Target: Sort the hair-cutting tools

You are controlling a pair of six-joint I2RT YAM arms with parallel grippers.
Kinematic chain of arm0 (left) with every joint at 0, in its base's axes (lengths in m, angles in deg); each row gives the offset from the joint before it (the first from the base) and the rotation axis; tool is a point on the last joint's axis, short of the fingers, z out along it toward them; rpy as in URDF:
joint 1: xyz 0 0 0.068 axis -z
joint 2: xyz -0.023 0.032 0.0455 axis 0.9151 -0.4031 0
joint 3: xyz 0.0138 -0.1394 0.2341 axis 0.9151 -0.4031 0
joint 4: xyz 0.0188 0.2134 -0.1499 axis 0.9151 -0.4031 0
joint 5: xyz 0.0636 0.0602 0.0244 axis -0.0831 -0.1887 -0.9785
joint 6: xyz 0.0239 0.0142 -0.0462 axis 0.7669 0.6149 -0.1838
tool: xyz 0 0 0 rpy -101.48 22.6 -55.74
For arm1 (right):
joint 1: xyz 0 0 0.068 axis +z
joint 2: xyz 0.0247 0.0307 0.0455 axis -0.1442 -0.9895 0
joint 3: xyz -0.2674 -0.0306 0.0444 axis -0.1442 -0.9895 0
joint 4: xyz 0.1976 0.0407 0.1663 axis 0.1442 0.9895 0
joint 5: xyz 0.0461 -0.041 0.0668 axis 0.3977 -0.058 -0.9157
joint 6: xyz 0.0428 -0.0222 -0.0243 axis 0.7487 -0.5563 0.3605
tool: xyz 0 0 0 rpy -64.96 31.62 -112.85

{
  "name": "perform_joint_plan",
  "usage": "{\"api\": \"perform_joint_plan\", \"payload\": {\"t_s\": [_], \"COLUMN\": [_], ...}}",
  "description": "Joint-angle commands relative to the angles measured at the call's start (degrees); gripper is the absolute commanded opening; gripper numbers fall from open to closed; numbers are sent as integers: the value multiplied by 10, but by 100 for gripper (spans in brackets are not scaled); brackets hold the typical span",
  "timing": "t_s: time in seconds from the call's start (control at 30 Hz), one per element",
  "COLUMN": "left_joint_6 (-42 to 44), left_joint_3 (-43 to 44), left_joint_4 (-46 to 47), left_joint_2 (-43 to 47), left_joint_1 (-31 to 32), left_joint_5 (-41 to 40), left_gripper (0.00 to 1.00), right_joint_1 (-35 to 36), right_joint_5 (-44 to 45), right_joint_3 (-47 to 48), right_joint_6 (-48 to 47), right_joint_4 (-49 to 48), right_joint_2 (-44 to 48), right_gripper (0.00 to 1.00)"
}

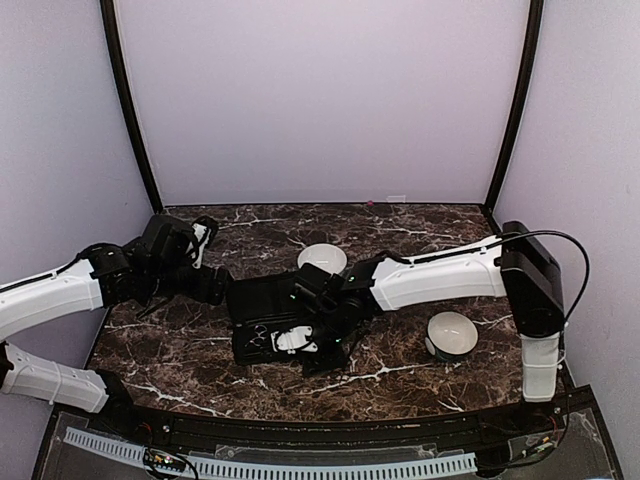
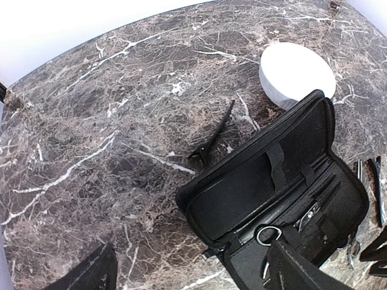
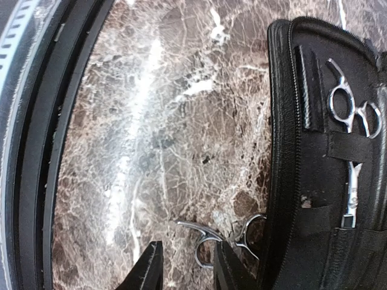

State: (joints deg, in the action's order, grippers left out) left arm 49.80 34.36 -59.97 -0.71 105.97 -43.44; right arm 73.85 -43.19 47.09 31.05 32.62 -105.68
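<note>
An open black case lies mid-table. Silver scissors and a slim black comb are strapped inside it. A second pair of scissors lies on the marble beside the case's edge. My right gripper hangs over them with one ring handle in the gap. Its right finger touches the scissors and its left finger stands apart. A black clip lies on the table behind the case. My left gripper is wide open above the marble just left of the case, holding nothing.
One white bowl stands behind the case and another sits to the right, under the right arm. More silver tools lie past the case's far side. The table's dark front rail runs close to the right gripper.
</note>
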Motion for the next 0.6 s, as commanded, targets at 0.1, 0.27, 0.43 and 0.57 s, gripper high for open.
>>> {"api": "perform_joint_plan", "payload": {"t_s": [0.1,0.27,0.43,0.57], "left_joint_6": [-29,-34,-34,-37], "left_joint_3": [-15,-14,-12,-15], "left_joint_4": [-4,8,14,20], "left_joint_2": [20,5,-16,-29], "left_joint_1": [-2,-2,-2,-2], "left_joint_5": [16,19,31,39], "left_gripper": [88,88,88,88], "right_joint_1": [-2,2,12,12], "right_joint_5": [8,-41,-39,-30], "right_joint_3": [39,68,74,60], "right_joint_6": [64,76,71,64], "right_joint_4": [-22,-1,18,36], "right_joint_2": [-36,-66,-80,-77], "right_gripper": [29,29,29,29]}}
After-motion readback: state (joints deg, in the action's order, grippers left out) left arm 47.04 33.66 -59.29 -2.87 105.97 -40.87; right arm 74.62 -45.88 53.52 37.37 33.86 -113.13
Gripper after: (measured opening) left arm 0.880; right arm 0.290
